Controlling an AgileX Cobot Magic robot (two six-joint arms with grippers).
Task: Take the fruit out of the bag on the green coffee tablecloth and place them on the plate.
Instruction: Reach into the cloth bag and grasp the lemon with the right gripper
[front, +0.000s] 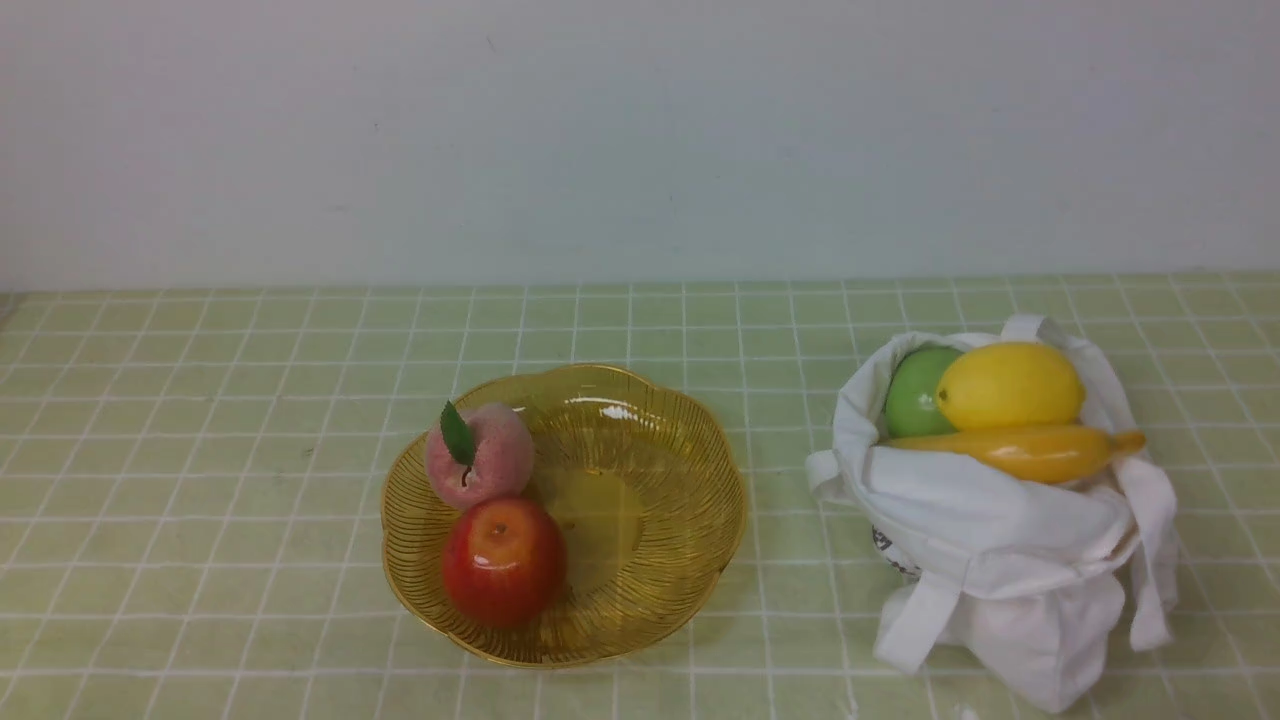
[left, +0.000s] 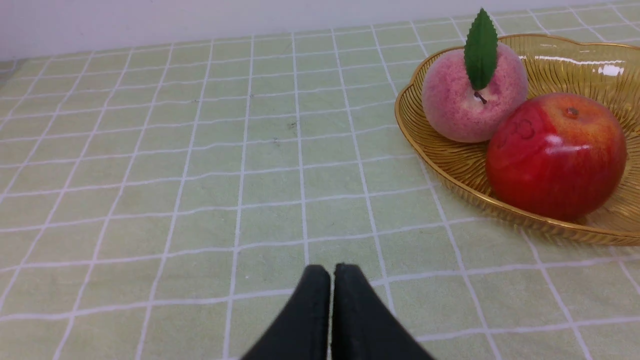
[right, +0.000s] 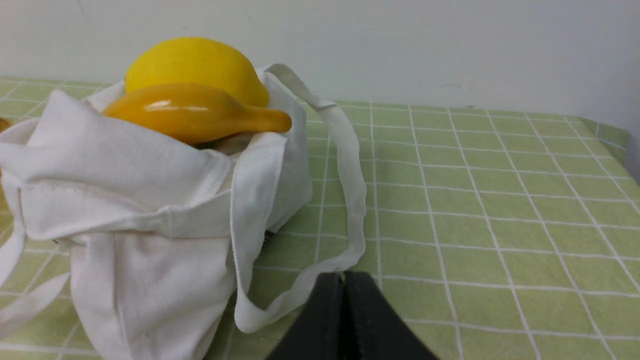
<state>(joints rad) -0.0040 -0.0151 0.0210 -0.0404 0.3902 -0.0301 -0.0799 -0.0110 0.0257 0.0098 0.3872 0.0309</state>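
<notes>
The lemon (front: 1010, 386), the green apple (front: 915, 392) and the banana (front: 1030, 450) all sit in the open mouth of the white bag (front: 1000, 560). The lemon is on top, the apple is tucked behind it on the left, and the banana lies across the front with its stem poking over the bag's right edge. The bag stands slumped on the right side of the checked green tablecloth (front: 200, 450). One strap (right: 350, 200) trails in a loop onto the cloth.

Well apart to the left is the amber plate (front: 690, 520). On its left half are a pink peach (front: 480, 455) with a green leaf and a red apple (front: 503, 562), touching each other; the right half is bare.

The left end effector (left: 331, 270) hovers over bare cloth, left of the plate. Its black fingers are pressed together with nothing between them. The right end effector (right: 344, 280) is likewise pressed together on nothing, low and near the strap's loop. A pale wall (front: 640, 130) stands behind.
</notes>
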